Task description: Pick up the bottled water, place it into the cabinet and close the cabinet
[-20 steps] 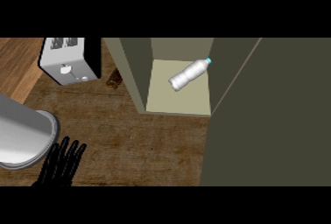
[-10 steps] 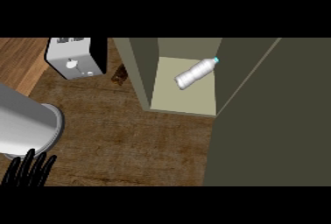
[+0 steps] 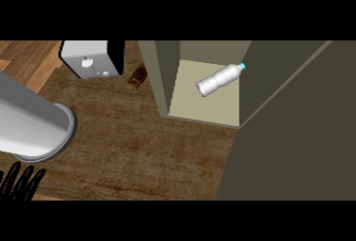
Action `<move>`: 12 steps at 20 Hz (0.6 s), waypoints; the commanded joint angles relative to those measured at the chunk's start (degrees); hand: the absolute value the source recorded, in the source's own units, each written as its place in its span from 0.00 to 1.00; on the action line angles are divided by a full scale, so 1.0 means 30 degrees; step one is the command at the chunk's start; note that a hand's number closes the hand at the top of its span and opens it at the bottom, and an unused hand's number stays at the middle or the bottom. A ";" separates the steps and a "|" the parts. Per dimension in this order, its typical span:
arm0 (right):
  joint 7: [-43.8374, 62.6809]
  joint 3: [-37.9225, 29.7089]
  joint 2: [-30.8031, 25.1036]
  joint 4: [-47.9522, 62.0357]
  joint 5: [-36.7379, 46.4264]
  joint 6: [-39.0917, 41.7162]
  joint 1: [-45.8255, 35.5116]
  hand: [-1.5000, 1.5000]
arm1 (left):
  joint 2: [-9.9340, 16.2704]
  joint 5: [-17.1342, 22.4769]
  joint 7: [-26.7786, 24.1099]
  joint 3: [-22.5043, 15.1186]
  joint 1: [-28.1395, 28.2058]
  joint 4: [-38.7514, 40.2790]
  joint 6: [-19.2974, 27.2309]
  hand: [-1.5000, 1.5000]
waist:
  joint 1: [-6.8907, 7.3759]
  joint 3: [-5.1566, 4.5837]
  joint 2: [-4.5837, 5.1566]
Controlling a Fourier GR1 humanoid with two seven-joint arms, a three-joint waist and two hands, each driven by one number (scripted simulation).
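The bottled water [image 3: 219, 81] lies on its side (cap toward the back right) on the shelf of the cabinet [image 3: 206, 109], whose door [image 3: 295, 136] stands open. The left hand [image 3: 20, 183] shows at the lower-left corner, fingers straight and spread, holding nothing. A toaster [image 3: 90, 59] stands at the worktop [image 3: 146, 150] rear-left edge. The right hand is unseen.

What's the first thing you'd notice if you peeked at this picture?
Probably the bottled water lying on its side on the pale shelf inside the open cabinet, upper middle. Next, the big grey cylinder at the left, with the black left hand in the bottom left corner, fingers straight.
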 commanded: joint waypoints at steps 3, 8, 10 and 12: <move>0.3382 0.2478 0.1044 0.1131 0.0048 -0.0025 -0.2122 1.00 | 0.0576 0.0198 -0.0232 0.0514 0.0140 0.0014 -0.0793 0.00 | 0.0396 -0.0005 0.0199; 0.4230 0.2050 0.2213 0.1742 -0.0737 -0.0598 -0.3176 1.00 | 0.1156 0.0385 0.0079 0.0822 -0.0084 -0.0119 -0.1357 0.00 | 0.0402 -0.0003 0.0347; 0.4615 0.1747 0.2520 0.2047 -0.1223 -0.0778 -0.3184 1.00 | 0.0978 0.0251 -0.0087 0.0805 0.0022 -0.0098 -0.1252 0.00 | 0.0520 -0.0005 0.0405; 0.4699 0.1529 0.2812 0.2316 -0.1536 -0.0828 -0.3246 1.00 | 0.1037 0.0751 0.0111 0.1271 -0.0272 0.0104 -0.1096 0.00 | 0.0367 0.0000 0.0561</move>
